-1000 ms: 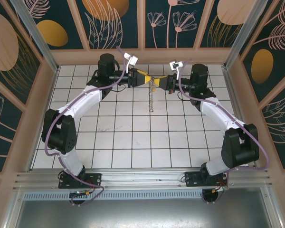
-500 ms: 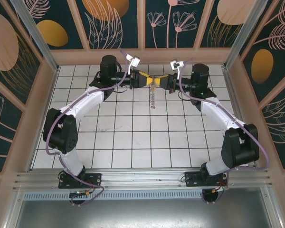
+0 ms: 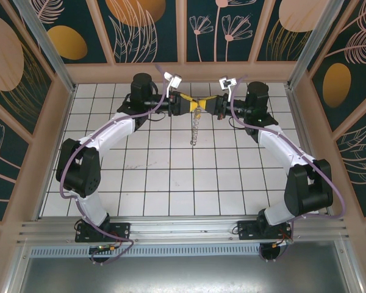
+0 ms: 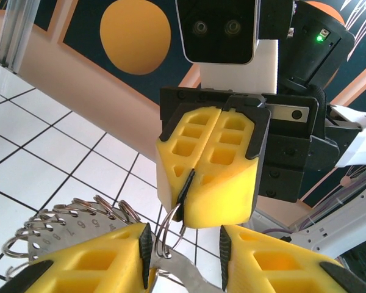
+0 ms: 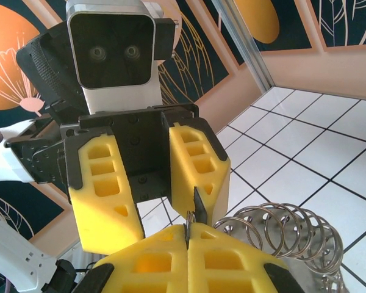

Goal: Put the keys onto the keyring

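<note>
Mid-air over the far end of the tiled table (image 3: 171, 177), your two arms meet tip to tip with the keyring (image 4: 67, 231) hanging between them. Its fringe of small silvery split rings (image 5: 280, 227) dangles toward the tiles.

The right gripper (image 4: 186, 204) has its yellow pads pressed together on one thin wire loop of that fringe, and this carries the keyring. The left gripper (image 5: 154, 223) stands with its fingers apart. A flat silvery blade (image 4: 182, 276) lies in the gap between them, apparently unclamped. You cannot tell from these views whether that blade is the key; no brass-yellow key can be picked out with certainty.

By the look of it, the job is at the threading stage: ring and loop are presented and both tools are aligned. Nothing shows a key seated on the loop, so the threading itself seems to be left, and after it the setting down.

A row of stamped numerals runs along the keyring's pale band, upside down and too small to read reliably. No brand or label is legible elsewhere.
</note>
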Robot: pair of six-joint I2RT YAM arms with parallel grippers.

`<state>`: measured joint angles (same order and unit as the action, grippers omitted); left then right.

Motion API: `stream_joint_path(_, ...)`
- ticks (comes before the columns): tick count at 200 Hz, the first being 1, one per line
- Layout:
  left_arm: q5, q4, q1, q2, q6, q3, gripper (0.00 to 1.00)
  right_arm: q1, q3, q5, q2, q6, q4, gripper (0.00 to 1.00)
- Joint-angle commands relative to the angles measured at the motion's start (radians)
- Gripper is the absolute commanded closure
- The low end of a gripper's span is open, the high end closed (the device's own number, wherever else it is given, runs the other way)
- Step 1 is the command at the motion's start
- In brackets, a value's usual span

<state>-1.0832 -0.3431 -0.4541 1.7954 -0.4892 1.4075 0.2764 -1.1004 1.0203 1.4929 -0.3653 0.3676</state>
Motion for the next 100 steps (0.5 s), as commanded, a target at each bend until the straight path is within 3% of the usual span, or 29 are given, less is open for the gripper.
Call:
stream_joint_path(1,0.001,-0.090,-0.005,0.013,-0.040,-0.008,0.64,-0.002,-0.018,0.026,-0.026,-0.014,0.084,1.00)
stream_joint_path(53,-0.016,-0.180,-0.007,0.018,-0.107,-0.024,0.81,-0.003,-0.016,0.024,-0.020,-0.022,0.096,1.00)
stream_joint_path(100,-0.022,-0.207,-0.020,0.016,-0.121,-0.027,0.89,-0.002,-0.015,0.029,-0.016,-0.027,0.102,1.00)
